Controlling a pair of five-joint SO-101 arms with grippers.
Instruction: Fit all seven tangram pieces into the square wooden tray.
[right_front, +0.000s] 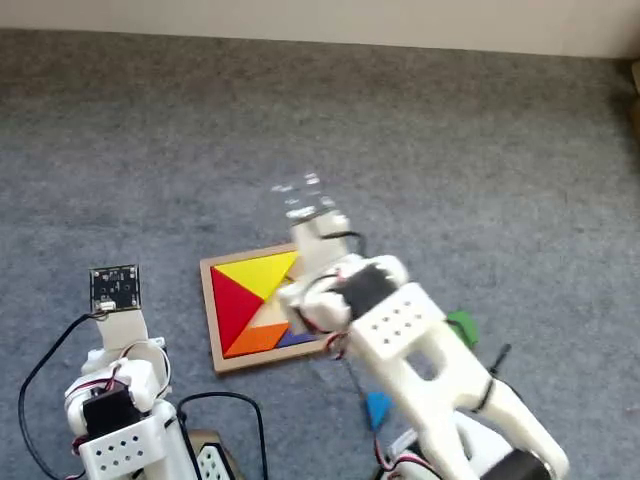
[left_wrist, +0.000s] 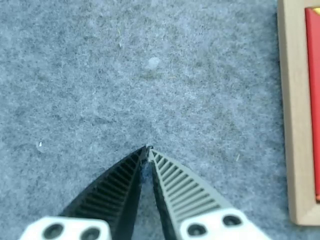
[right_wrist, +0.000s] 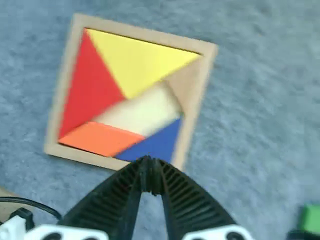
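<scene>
Pieces already seated explain the layout: in the wooden tray (right_front: 208, 315) the yellow triangle (right_front: 258, 272) and the red triangle (right_front: 232, 305) sit packed into the far and left corners, and the orange piece (right_front: 258, 340) and the dark blue piece (right_wrist: 155, 142) run along the near edge. That leaves a bare gap (right_wrist: 145, 112) through the middle for the smaller shapes. You have a green piece (right_front: 462, 325) and a light blue piece (right_front: 378, 405) lying loose on the table (right_front: 450, 150), right of the tray and nearer the arms. Both are on the right arm's side, so I judge that arm better placed to fetch them. Your right tool (right_wrist: 150, 172) hangs above the tray's right side with its fingers pressed together and nothing between them, so you would need to spread them before any pickup. Your left tool (left_wrist: 147, 150) is also pressed together and holds nothing. It points down at bare table just left of the tray, probably parked there to keep out of the working arm's way. Whether its tips touch the table, you cannot tell.
</scene>
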